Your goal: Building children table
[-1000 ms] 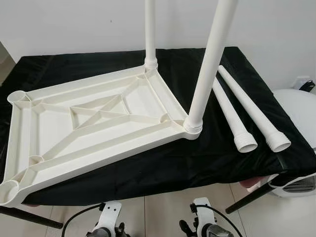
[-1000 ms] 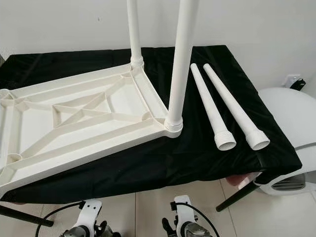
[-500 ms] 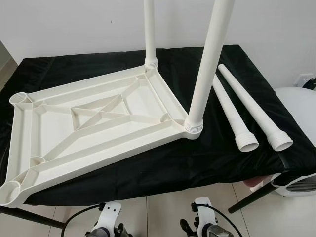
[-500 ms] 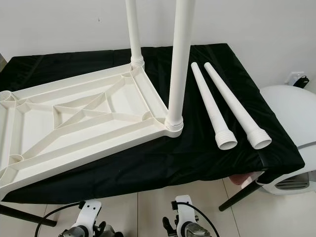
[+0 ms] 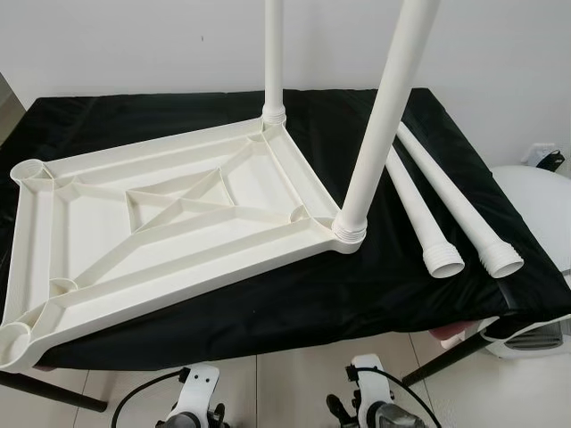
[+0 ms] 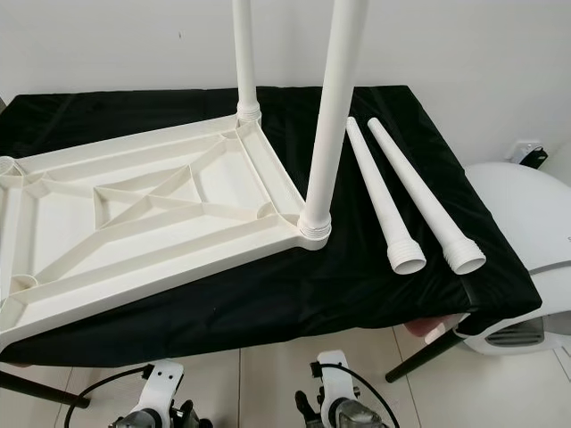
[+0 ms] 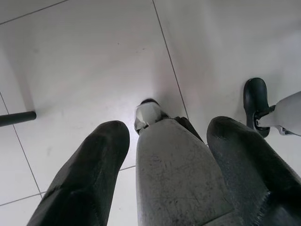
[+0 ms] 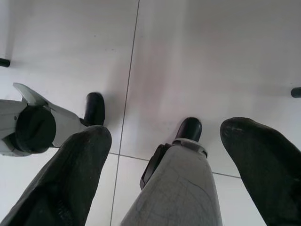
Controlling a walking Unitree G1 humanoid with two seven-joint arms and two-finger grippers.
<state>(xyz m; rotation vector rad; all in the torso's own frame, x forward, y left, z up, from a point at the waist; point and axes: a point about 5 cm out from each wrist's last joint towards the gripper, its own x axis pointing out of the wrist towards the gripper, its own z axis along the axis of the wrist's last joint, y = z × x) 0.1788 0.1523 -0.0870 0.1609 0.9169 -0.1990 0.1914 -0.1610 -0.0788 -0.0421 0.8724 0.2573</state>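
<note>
A white plastic children's tabletop [image 5: 161, 223] lies upside down on a table draped in black cloth [image 5: 294, 294]. Two white legs stand screwed into its right-hand corners, a far leg [image 5: 273, 62] and a near leg [image 5: 379, 125]. Two loose legs [image 5: 417, 209] [image 5: 455, 201] lie side by side on the cloth to the right, threaded ends toward me. The tabletop's two left corner sockets [image 5: 31, 171] hold nothing. Both arms hang below the table's front edge. My left gripper [image 7: 169, 129] and right gripper [image 8: 167, 132] are open and point down at the tiled floor, holding nothing.
A white rounded appliance [image 5: 535, 205] stands on the floor at the right of the table. Black table legs [image 5: 53, 392] [image 5: 446, 357] angle out under the front edge. A white wall runs close behind the table.
The head views have shifted slightly. The tabletop, the legs and both arms have not moved.
</note>
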